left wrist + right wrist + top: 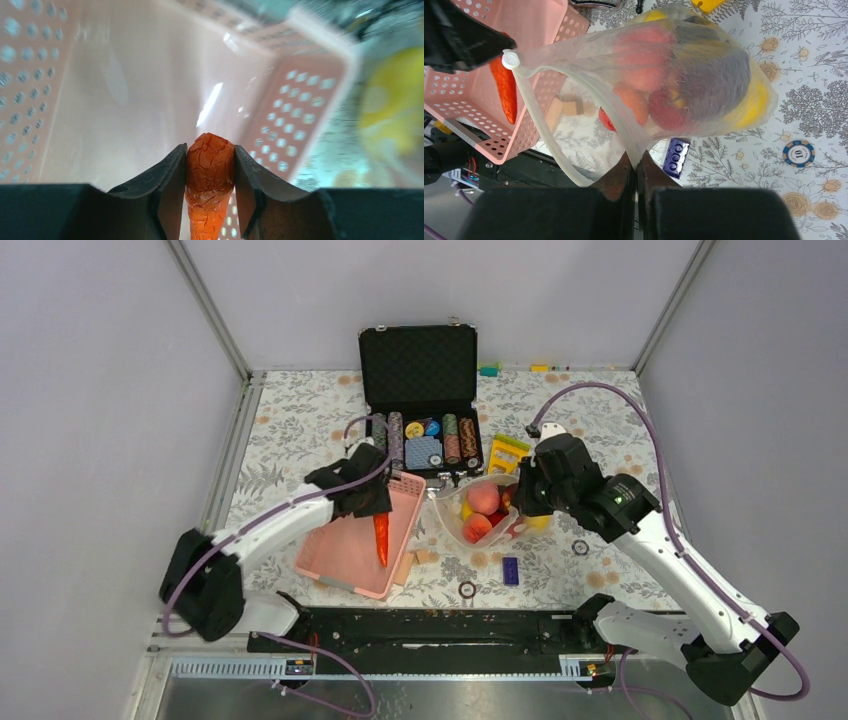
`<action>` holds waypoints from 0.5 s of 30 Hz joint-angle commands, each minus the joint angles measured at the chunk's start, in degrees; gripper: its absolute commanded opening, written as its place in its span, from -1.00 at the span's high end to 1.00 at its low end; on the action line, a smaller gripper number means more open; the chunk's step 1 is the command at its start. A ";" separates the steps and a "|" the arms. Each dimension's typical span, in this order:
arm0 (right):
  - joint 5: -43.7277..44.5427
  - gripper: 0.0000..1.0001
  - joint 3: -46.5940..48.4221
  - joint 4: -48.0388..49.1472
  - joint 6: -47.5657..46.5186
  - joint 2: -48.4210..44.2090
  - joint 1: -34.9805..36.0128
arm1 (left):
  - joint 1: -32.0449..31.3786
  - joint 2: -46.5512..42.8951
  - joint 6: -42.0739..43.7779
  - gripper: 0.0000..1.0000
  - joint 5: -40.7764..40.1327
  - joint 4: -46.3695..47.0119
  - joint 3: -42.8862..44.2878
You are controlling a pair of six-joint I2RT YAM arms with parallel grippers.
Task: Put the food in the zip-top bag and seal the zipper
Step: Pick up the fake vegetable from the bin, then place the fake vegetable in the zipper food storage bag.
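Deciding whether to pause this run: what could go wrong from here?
The carrot is pinched only near one end by the left gripper, so it may swing or slip in transit. The zip-top bag, already holding food, is held only by the right gripper pinching its rim; a push could pull it free.

You have a pink basket (pixel 345 548) at the left of the flowered tablecloth (pixel 300 420), with small wooden blocks (pixel 405 568) just beside its near right corner. Behind it, an open black case (pixel 418 365) holds rows of poker chips (pixel 452 440). Nearer you, a blue brick (pixel 511 570) lies between two loose chips (pixel 467 589).
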 commanded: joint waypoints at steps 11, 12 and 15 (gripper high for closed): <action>-15.41 1.00 3.27 2.35 -0.13 -1.19 -2.75 | -10.80 -26.60 18.79 1.00 19.26 28.95 1.84; -16.48 1.00 3.38 2.37 -0.24 -1.32 -2.80 | -12.28 -26.85 20.36 1.00 19.76 30.07 2.60; -20.37 1.00 3.56 2.46 -0.27 -1.59 -2.91 | -17.38 -25.92 27.00 1.00 19.47 30.43 6.47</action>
